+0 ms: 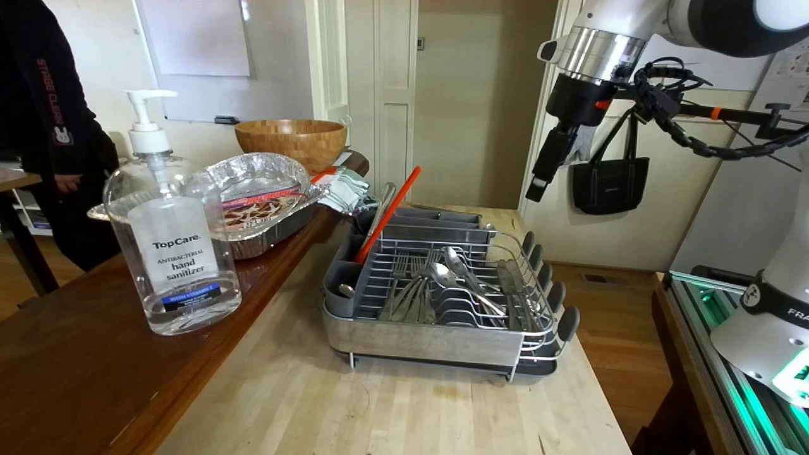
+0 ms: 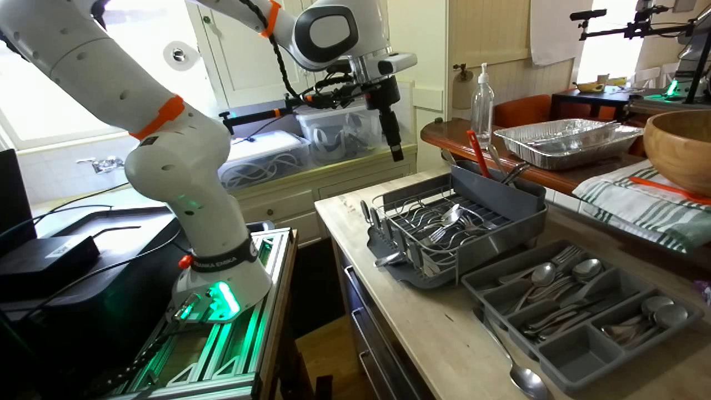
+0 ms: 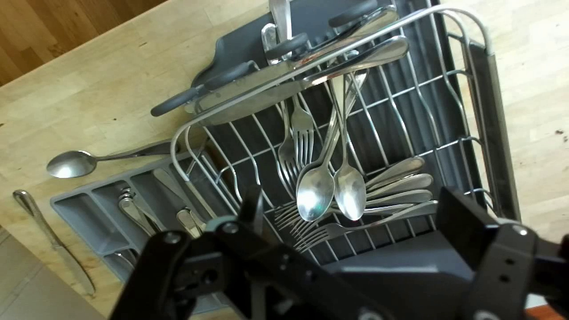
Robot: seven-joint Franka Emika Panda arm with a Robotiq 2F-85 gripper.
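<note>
Plainly, tool (image 3: pixel 352 200) gapes above rack (image 1: pixel 423 339); wrist view alone shows knife (image 3: pixel 58 244) beside tray (image 3: pixel 86 220)

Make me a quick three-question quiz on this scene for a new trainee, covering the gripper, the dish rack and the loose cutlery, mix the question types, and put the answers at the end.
1. True or false: in the wrist view, the gripper is shut.

2. In both exterior views, what color is the long, bright handle leaning in the dish rack?
A) Red
B) Blue
C) Green

3. Fill in the blanks: in the wrist view, a ____ and a ____ lie on the light wooden tabletop, outside the cutlery tray.

Key:
1. False; its fingers stand apart and hold nothing.
2. A.
3. Spoon; knife.
</note>
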